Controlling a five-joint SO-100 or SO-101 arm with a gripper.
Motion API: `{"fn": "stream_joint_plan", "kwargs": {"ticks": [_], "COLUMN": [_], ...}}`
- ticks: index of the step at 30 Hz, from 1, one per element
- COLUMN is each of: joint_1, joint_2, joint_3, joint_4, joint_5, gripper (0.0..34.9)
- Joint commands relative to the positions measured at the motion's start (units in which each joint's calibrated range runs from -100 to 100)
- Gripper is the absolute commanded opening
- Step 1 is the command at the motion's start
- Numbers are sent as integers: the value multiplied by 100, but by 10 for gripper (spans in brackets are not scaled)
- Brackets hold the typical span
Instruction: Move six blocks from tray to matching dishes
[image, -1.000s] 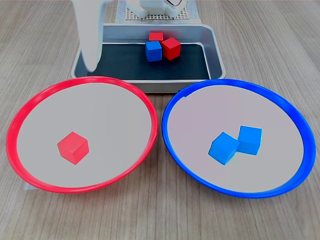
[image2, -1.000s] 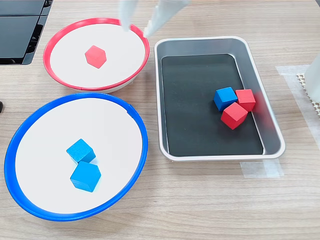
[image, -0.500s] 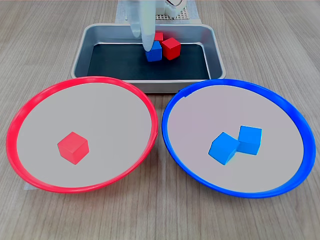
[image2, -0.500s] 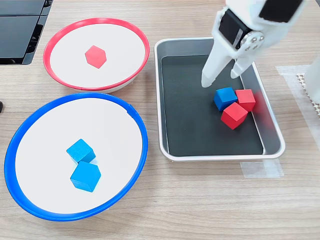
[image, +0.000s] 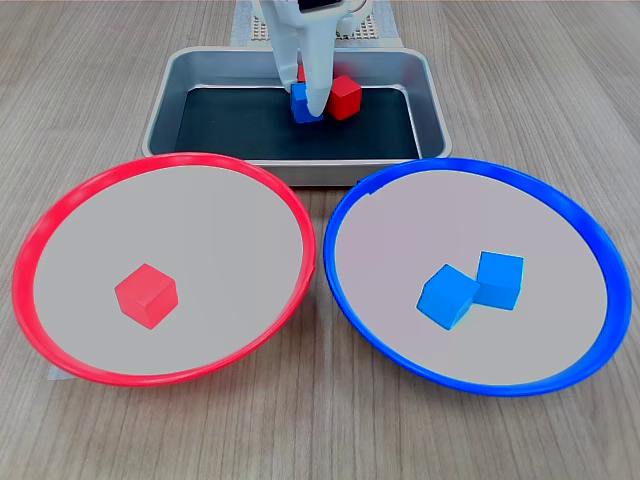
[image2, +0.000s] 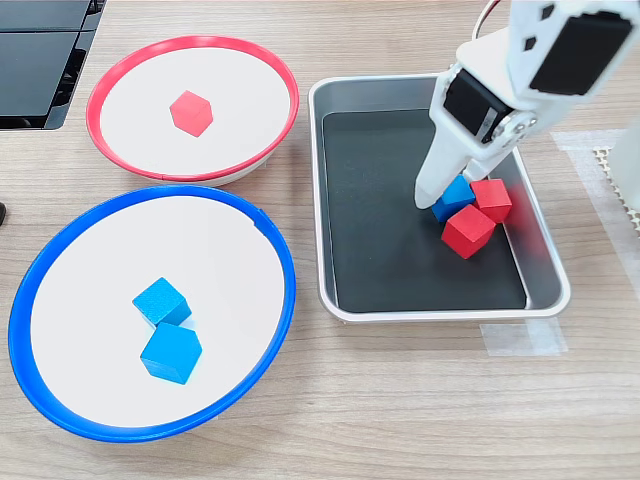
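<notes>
The silver tray (image: 295, 171) (image2: 440, 312) holds one blue block (image: 301, 104) (image2: 456, 194) and two red blocks (image: 345, 96) (image2: 468, 231), all touching. My white gripper (image: 303, 98) (image2: 452, 186) is lowered into the tray, open, with its fingers on either side of that blue block. The red-rimmed dish (image: 165, 158) (image2: 190, 42) has one red block (image: 146, 295) (image2: 191, 113) in it. Two blue blocks (image: 448, 296) (image2: 161, 302) lie side by side in the blue-rimmed dish (image: 470, 163) (image2: 150, 192).
Everything sits on a wooden table. A black flat object (image2: 40, 60) lies at the second exterior view's top left. Clear tape (image2: 520, 338) fixes the tray's corner, and a white perforated base plate (image2: 612, 180) shows at the second exterior view's right edge.
My gripper swung from above the red dish's rim over to the tray, then dropped down around the blue block. No block has moved.
</notes>
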Motion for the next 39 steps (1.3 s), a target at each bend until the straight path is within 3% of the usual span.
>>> {"fn": "stream_joint_plan", "kwargs": {"ticks": [1, 2, 3, 7, 11, 16, 22, 24, 28, 32, 35, 37, 39], "joint_1": [-184, -221, -250, -278, -334, -937, -1549, -1643, -1652, -1530, -1360, -1172, -918], "joint_2": [3, 11, 20, 97, 788, 2536, 4148, 4335, 4310, 3832, 3201, 2715, 2186], "joint_3": [-11, -11, -20, -457, -2414, -4899, -6247, -6310, -6292, -6065, -5682, -5254, -4617], "joint_4": [-142, -150, -150, -68, 312, 320, -191, -348, -282, 353, 1121, 1657, 1913], "joint_5": [-49, -54, -54, -73, -464, -977, -1104, -1055, -938, -694, -254, 176, 625], "gripper": [62, 9, 4, 3, 2, 2, 3, 41, 185, 212, 157, 53, 4]}}
